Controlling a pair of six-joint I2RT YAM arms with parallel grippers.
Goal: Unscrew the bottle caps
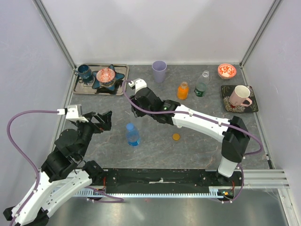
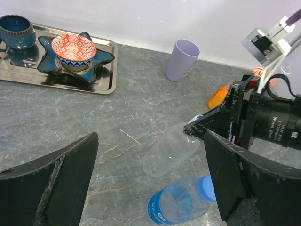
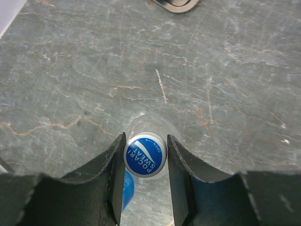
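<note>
My right gripper [image 3: 145,155] slants down over a clear bottle [image 2: 171,150], and its fingers press both sides of the bottle's white-rimmed cap with a blue printed top [image 3: 145,154]. In the top view the right gripper [image 1: 136,96] hides that bottle. Just in front stands a blue bottle [image 1: 132,134] with its blue cap [image 2: 207,188] on. My left gripper [image 1: 101,121] hangs open to the left of both bottles, nothing between its fingers [image 2: 75,174]. An orange bottle [image 1: 183,90] and a clear green-label bottle [image 1: 202,84] stand further back. An orange cap [image 1: 176,137] lies loose on the table.
A lilac cup [image 1: 159,71] stands at the back centre. A metal tray [image 1: 123,70] at the back left holds a blue cup [image 1: 85,72] and a patterned bowl [image 1: 106,75] on a star dish. At the right are a small red bowl [image 1: 226,71] and a pink mug [image 1: 241,96] on a dark plate.
</note>
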